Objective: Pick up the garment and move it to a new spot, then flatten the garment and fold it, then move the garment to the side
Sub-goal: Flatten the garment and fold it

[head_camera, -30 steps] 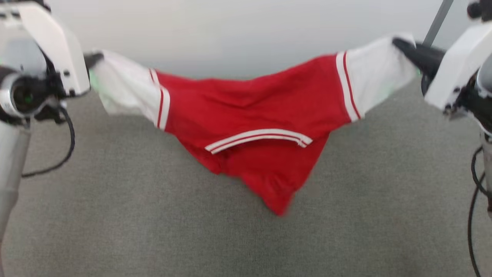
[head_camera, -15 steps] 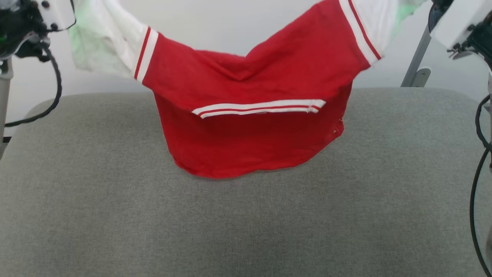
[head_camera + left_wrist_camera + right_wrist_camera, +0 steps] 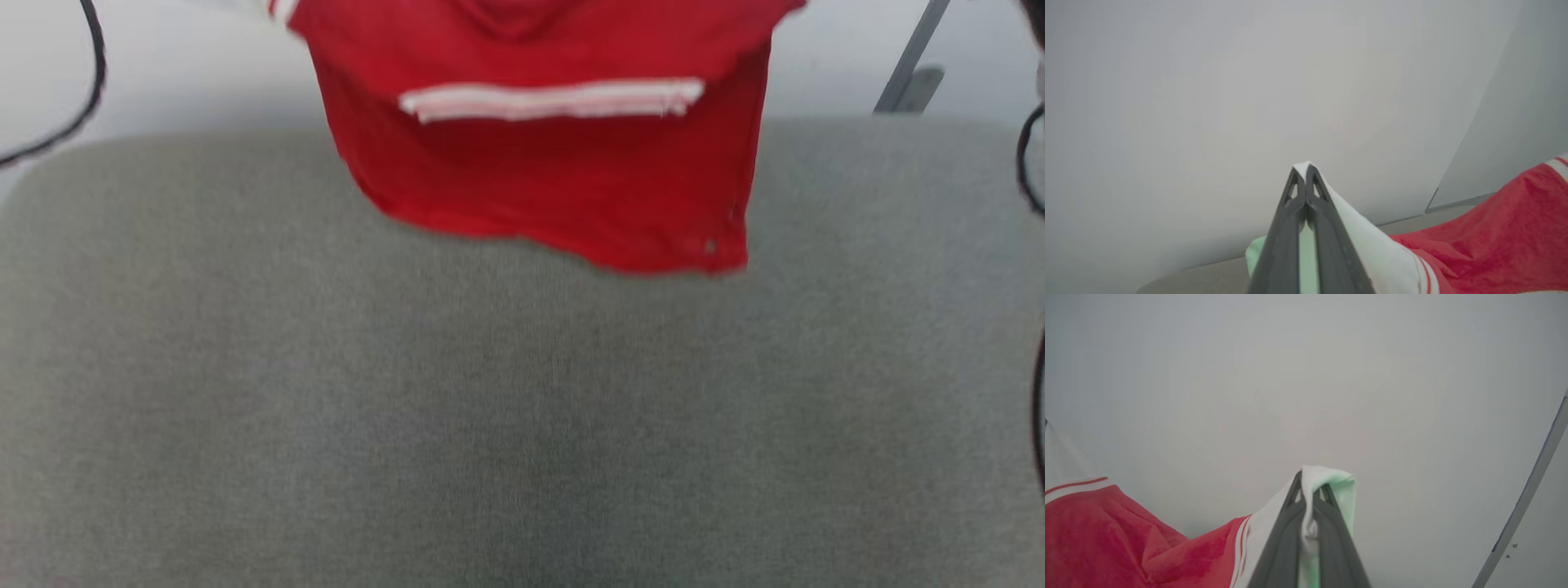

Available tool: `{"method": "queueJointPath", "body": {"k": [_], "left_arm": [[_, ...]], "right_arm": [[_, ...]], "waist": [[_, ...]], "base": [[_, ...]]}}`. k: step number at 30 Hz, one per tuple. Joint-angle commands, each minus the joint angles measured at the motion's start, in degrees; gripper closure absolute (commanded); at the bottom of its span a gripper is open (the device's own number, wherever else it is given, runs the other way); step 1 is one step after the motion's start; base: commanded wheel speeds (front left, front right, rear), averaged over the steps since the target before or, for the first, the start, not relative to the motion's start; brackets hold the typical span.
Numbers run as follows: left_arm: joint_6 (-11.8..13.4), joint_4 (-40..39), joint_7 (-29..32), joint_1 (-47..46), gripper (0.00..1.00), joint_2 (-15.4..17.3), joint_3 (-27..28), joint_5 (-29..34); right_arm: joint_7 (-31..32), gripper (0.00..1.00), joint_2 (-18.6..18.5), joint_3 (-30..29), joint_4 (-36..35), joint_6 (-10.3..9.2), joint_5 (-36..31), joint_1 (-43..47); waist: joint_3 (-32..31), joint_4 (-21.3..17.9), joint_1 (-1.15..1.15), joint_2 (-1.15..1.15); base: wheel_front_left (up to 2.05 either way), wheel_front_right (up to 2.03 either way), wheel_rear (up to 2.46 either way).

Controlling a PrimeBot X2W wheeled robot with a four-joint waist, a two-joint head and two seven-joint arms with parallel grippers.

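Note:
The garment (image 3: 555, 163), a red jersey with a red-white striped collar band, hangs in the air above the far part of the grey padded table (image 3: 522, 392); its hem dangles just over the surface. In the left wrist view my left gripper (image 3: 1303, 169) is shut on a white sleeve, with the garment's red body (image 3: 1494, 237) trailing to the right. In the right wrist view my right gripper (image 3: 1308, 477) is shut on the other white sleeve, and the garment's red cloth (image 3: 1106, 535) sags to the left. The letters on the front are hidden.
A pale wall stands behind the table. A grey metal post (image 3: 910, 61) rises at the far right. Black cables (image 3: 1030, 163) hang at the right edge and another cable (image 3: 73, 122) at the upper left.
Both grippers have lifted the garment higher, out of the top of the head view. It went from a sagging bundle to hanging spread with its hem lowest.

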Motion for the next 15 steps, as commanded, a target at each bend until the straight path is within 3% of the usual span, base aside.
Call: {"method": "queueJointPath", "body": {"k": [1, 7, 15], "left_arm": [[-0.84, 1.41, -3.16, -2.87, 1.00, -0.71, 0.27, 1.46], [-2.55, 5.11, -10.99, -9.08, 1.00, -2.07, 0.33, 3.24], [-4.13, 9.54, -28.49, -18.67, 1.00, -3.39, -0.54, 8.26]], "right_arm": [[-3.30, 1.00, -0.46, 1.16, 2.00, -0.02, -1.27, -3.03], [-13.21, 1.00, -0.67, 3.85, 7.95, -0.02, -5.90, -10.42], [-32.26, 1.00, -0.26, 6.08, 18.45, -0.03, -15.18, -22.67]], "waist": [[4.88, 0.23, 0.00, 0.00], [11.73, 0.55, 0.00, 0.00], [20.44, 1.42, 0.00, 0.00]], "base": [[0.00, 0.00, 0.00], [0.00, 0.00, 0.00], [0.00, 0.00, 0.00]]}}
